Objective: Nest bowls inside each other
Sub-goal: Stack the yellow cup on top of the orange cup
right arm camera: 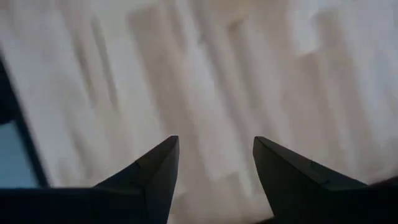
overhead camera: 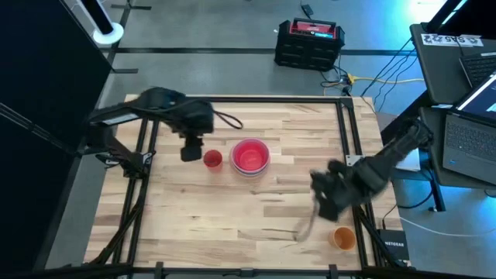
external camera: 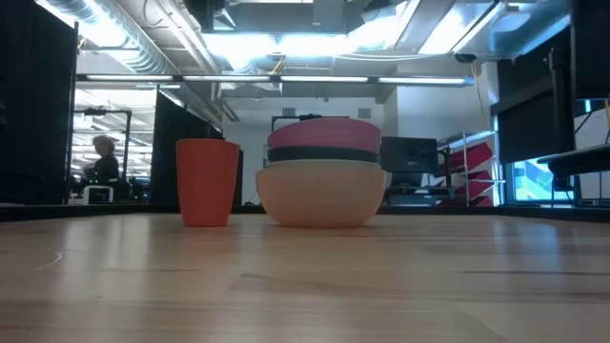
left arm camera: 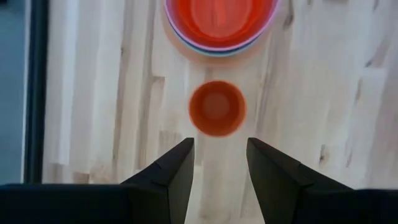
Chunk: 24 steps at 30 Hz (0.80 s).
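stack: nested bowls (overhead camera: 249, 156) near the table's (overhead camera: 256, 225) middle, red one on top; in the low view the stack (external camera: 321, 184) shows a peach bowl at the bottom, a dark band and pink above

red cup: small red bowl (overhead camera: 212, 159) upright on the table, just beside the stack on its left-arm side, apart from it; rim up, so its axis is vertical

orange cup: small orange bowl (overhead camera: 343, 238) near the table's front right corner, well apart from the stack

left gripper: left gripper (overhead camera: 191, 149) hangs just beside the red cup, on the side away from the stack; fingers spread and holding nothing, as the wrist view (left arm camera: 220, 168) shows

key relation: from the left gripper the red cup (left arm camera: 217, 107) lies straight ahead between the finger lines, and the stack (left arm camera: 220, 25) lies right behind it on the same line; gripper, cup and stack are in a row

right gripper: right gripper (overhead camera: 325, 200) over bare wood between the stack and the orange cup, fingers spread, empty (right arm camera: 214, 162)

nearer arm: left for the red cup, right for the orange cup

height: how far above the table the left fingertips sit is hard to judge from above; probably clear of the cup's rim

likely next: draw the right arm back to the table's right edge and leave both cups where they are
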Motion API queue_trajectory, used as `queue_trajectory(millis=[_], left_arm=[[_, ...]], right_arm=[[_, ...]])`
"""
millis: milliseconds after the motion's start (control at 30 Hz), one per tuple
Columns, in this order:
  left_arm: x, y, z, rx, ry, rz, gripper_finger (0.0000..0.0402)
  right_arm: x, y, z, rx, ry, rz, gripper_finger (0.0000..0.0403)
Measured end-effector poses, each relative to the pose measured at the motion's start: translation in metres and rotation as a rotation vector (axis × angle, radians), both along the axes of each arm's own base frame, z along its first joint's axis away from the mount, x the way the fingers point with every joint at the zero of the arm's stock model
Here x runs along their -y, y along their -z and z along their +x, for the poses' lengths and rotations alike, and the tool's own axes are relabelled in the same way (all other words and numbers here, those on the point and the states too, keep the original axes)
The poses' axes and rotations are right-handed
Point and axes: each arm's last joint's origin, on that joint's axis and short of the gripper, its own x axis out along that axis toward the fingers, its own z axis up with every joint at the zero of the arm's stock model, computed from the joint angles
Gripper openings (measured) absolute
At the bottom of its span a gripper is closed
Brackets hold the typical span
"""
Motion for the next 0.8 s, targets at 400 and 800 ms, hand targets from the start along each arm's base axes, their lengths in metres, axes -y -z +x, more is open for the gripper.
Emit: queue_trajectory(millis=[400, 800], left_arm=[[-0.002, -0.013, -0.02, 0.068, -0.064, 0.014, 0.0135], [-0.002, -0.014, -0.021, 0.077, -0.084, 0.009, 0.0135]], right_arm=[[-0.051, 0.034, -0.057, -0.018, 0.127, 0.184, 0.0193], [-0.065, 0.054, -0.094, -0.091, 0.219, 0.241, 0.0193]])
